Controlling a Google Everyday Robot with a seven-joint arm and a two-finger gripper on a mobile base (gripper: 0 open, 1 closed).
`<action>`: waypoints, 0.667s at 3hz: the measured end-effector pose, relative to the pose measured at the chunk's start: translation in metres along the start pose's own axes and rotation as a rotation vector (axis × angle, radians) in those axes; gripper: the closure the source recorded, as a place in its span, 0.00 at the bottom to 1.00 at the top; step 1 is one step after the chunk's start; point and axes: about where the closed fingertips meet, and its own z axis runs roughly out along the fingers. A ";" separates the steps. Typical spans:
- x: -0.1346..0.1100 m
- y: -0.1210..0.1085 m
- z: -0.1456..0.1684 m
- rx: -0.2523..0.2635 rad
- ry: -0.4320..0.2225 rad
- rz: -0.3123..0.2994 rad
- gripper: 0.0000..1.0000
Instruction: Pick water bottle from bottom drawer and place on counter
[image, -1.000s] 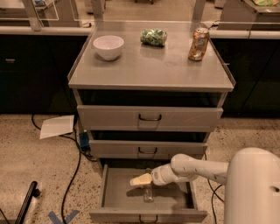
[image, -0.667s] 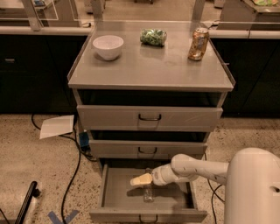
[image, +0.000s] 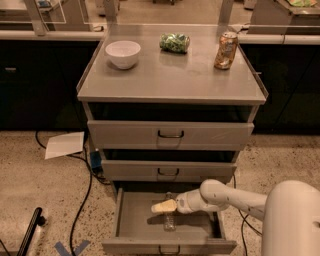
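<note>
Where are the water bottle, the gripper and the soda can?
water bottle (image: 170, 223), camera view, lower body.
gripper (image: 160, 207), camera view, its tip, in front of the water bottle's upper half.
soda can (image: 226, 51), camera view, side wall.

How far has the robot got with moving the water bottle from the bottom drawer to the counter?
Done: the bottom drawer is pulled open. In hand: the gripper is down at the water bottle, which lies on its side in the drawer; a grip cannot be confirmed. Left: lifting it out and setting it on the counter.
</note>
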 end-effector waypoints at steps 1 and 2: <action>-0.004 -0.030 0.017 -0.018 -0.017 0.043 0.00; -0.001 -0.054 0.035 -0.007 -0.001 0.088 0.00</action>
